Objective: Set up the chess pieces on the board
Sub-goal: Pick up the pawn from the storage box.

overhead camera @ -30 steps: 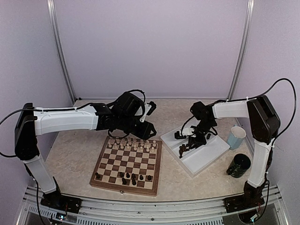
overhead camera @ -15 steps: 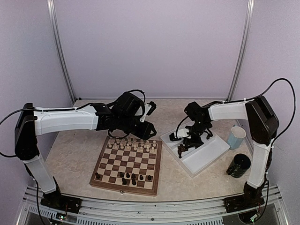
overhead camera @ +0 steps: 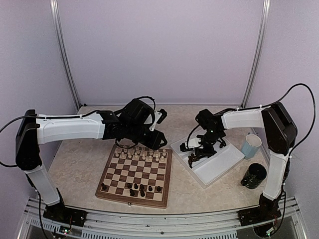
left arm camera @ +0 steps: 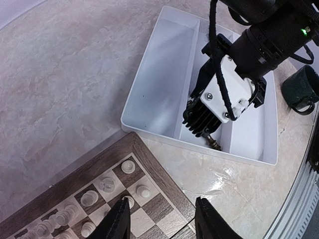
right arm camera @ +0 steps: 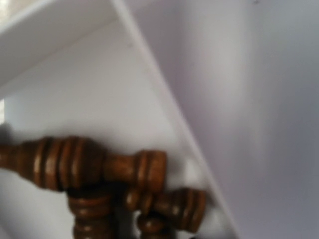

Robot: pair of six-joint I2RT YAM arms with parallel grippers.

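The board [overhead camera: 130, 172] lies at centre left, with cream chess pieces [overhead camera: 140, 154] in its two far rows and several dark chess pieces [overhead camera: 135, 188] along its near side. My left gripper [overhead camera: 157, 140] hovers over the board's far right corner [left arm camera: 149, 159], open, with nothing between its fingers [left arm camera: 119, 219]. My right gripper [overhead camera: 196, 155] is down in the white tray [overhead camera: 222, 168], right over a heap of dark pieces [right arm camera: 124, 169] lying on their sides. One dark piece [left arm camera: 215, 144] pokes out under its fingertips. Its jaws are hidden in the right wrist view.
A pale blue cup [overhead camera: 251, 145] stands right of the tray, and a dark mug [overhead camera: 254, 175] stands nearer to me. A divider [right arm camera: 164, 99] splits the tray into compartments. Metal frame posts rise at the back corners.
The right gripper has shifted a little to the left inside the tray, over the dark pieces. The left arm has barely moved.
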